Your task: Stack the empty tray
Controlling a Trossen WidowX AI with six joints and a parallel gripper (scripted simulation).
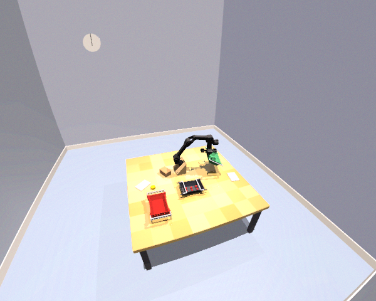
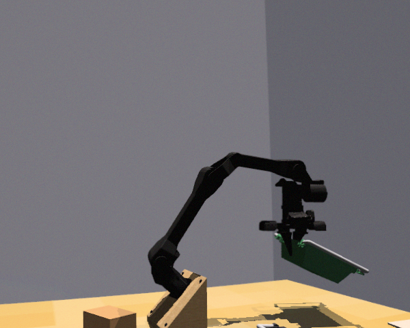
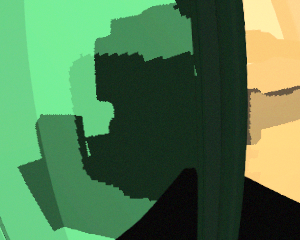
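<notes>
A black tray stands on the table and holds several small red blocks. Its two white bars, the left one and the right one, appear to lie across its top near the ends. My gripper is shut on one wall of a green tray, one finger on each side of that wall. The green tray hangs in the air above the table, tilted, its far end from the fingers lower. No blocks show in it.
A red tray with bars out over its ends stands at the front left. A yellow disc, a white card, another white card and a brown block lie about. The arm stands on a wooden wedge.
</notes>
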